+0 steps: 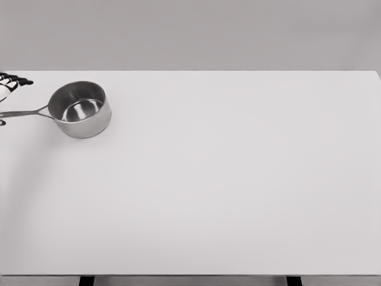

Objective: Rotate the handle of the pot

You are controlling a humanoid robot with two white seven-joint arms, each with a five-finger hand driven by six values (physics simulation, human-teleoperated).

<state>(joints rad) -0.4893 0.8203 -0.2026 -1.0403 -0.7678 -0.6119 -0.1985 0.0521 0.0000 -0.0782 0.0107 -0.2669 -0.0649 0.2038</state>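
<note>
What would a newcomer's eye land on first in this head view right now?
The steel pot stands out first, upright and empty at the far left of the white table. Its thin handle runs left to the picture's edge, where dark fingertips of a hand poke in just beyond it; which arm they belong to cannot be told.

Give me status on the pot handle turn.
Done: a hand has reached the far left edge, fingertips showing just above the handle. In hand: no clear grasp visible; most of the hand is out of frame. Left: the turn itself; the pot sits upright on the table, handle pointing left.
</note>
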